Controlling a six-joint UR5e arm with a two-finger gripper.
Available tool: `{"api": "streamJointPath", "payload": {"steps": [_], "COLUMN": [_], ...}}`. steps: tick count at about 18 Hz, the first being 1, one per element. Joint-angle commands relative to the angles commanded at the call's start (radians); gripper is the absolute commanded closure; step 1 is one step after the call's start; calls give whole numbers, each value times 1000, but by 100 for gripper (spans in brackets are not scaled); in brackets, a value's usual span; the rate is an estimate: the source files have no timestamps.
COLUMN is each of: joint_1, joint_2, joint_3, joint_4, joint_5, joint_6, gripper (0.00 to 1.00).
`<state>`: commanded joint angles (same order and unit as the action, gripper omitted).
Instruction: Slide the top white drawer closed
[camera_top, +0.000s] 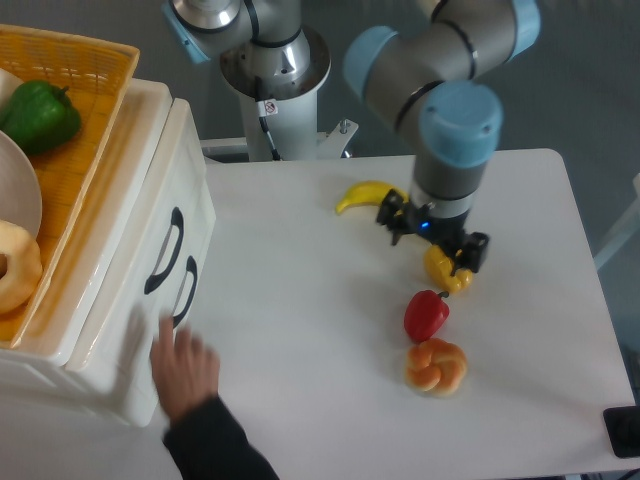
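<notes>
At the left edge of the table (300, 400) stands a white cabinet with two drawers, one above the other. An orange wicker tray (80, 110) rests on its top, holding a green pepper (38, 115), part of a white dish (20, 200) and a pale ring-shaped pastry (15, 265); the cabinet top serves as a shelf for them. The top white drawer (165, 190) sits under the tray, its front facing the table with a black arched handle (165, 250). Its front looks about level with the lower drawer (150, 330), so it seems closed or close to it, though the angle leaves a small gap uncertain. A person's hand (185, 365), in a dark sleeve, reaches in from the bottom edge and lies against the lower drawer's front, likely to steady or adjust the cabinet.

Mid-table is bare. Toward the right side lie a banana (365, 195), a yellow pepper (445, 270), a red pepper (426, 315) and an orange knotted bun (436, 366), in a loose line running toward the near edge. The gripper (432, 240) hangs over the yellow pepper, well apart from the drawers; its jaws are open, and it holds nothing visible.

The table is smooth and white with rounded corners. Behind it is a grey floor and the arm's white pedestal.
</notes>
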<state>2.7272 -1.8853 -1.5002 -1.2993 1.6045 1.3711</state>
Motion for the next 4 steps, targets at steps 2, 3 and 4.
{"api": "streamJointPath", "payload": {"steps": [2, 3, 4], "joint_1": [38, 55, 69], "joint_2": [3, 8, 20], "joint_3": [-2, -3, -3], "joint_4": [-11, -27, -35], "joint_5": [-3, -2, -3], "joint_6": [69, 106, 144], "gripper": [0, 0, 0]}}
